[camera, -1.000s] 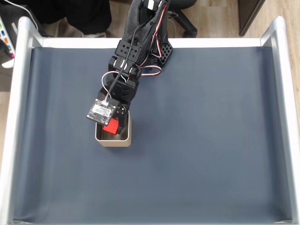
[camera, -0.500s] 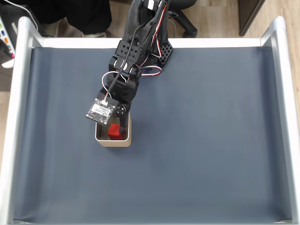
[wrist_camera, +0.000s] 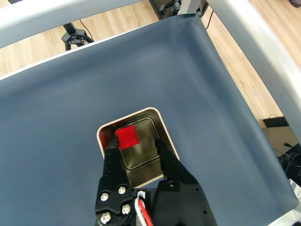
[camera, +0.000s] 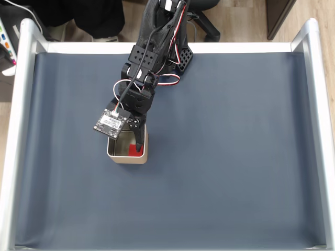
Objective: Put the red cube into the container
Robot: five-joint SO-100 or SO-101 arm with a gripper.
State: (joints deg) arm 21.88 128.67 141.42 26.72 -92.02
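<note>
The claw (wrist_camera: 136,141) hangs over the container (wrist_camera: 104,143) with its jaws spread and nothing between them; the red cube (wrist_camera: 127,137) lies just ahead of the fingertips on the tin's floor. It looks light, rigid and smooth-faced, best pinched across two opposite flat sides

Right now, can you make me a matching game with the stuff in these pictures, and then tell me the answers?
Things:
1. red cube
2. container
3. gripper
4. dark blue mat

Matches:
A. open, above the tin
B. covers the table
C. lying inside the tin
D. shiny metal, sitting on the mat

Pairs: 1-C, 2-D, 3-A, 4-B
</note>
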